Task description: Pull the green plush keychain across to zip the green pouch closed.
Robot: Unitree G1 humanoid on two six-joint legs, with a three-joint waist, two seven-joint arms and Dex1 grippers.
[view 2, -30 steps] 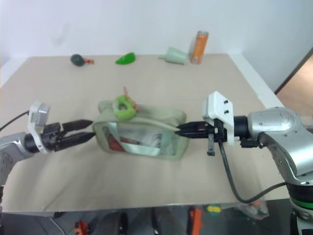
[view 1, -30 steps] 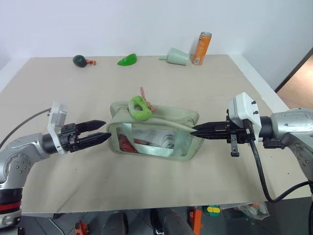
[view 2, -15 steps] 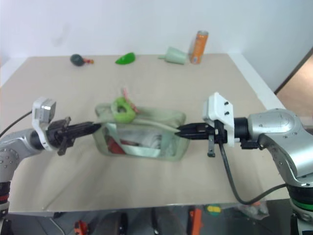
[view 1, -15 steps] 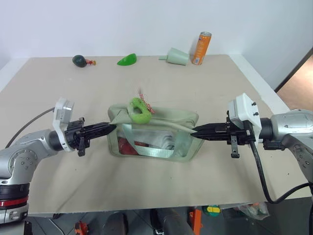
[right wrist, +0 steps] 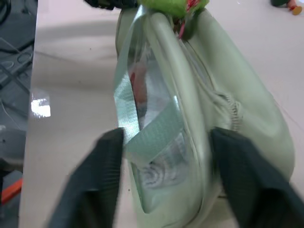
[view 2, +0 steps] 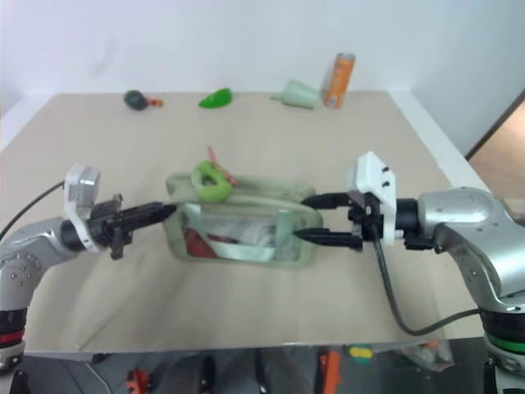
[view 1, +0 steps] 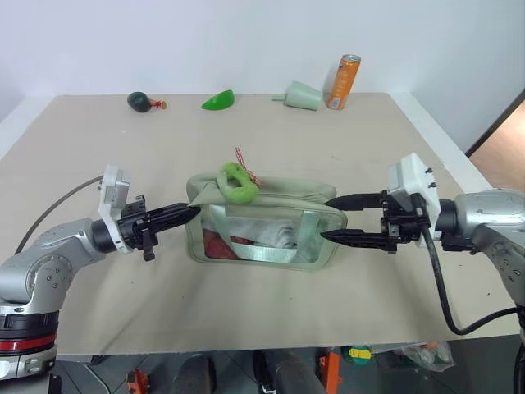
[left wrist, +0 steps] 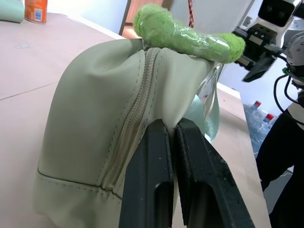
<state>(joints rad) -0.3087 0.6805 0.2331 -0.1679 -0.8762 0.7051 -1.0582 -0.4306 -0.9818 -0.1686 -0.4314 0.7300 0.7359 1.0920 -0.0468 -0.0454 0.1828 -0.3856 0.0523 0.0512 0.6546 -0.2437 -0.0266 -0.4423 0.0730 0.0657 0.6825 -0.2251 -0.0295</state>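
The pouch (view 1: 261,223) is shown at mid-table (view 1: 328,139), the keychain (view 1: 236,181) resting on its top near the left end. The left pincer (view 1: 190,212) is pressed together, pinching the pouch's left end fabric; the right pincer (view 1: 328,219) is spread at the right end. For a clean zip, the left end should be anchored firmly and the keychain drawn along the zipper line. The keychain is lime, fuzzy and curved; the pouch is sage with 1 clear panel.
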